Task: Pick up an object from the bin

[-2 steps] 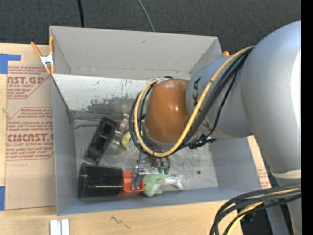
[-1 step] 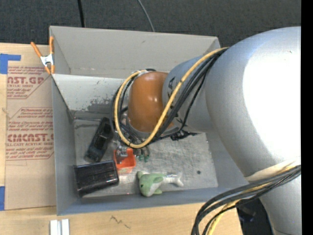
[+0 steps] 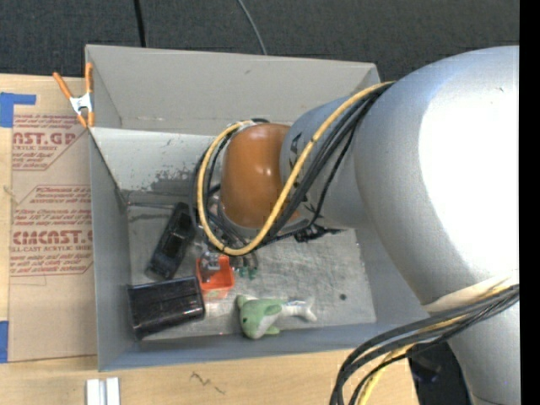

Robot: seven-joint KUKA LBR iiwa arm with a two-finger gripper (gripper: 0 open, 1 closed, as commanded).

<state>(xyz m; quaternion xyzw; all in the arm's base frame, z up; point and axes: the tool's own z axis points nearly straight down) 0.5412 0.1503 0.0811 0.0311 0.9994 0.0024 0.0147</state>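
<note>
Orange block (image 3: 216,277), just beside end effector (image 3: 226,261), green toy (image 3: 257,316) nearby

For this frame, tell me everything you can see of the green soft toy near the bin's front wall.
The green soft toy looks like a small plush animal, kind unclear: a rounded pale-green body of fuzzy fabric with a whitish part stretching toward the view's right. It lies flat on the bin floor, close to the front wall, lengthwise along it. A small orange thing lies just up-left of it; whether they touch is unclear.
</note>
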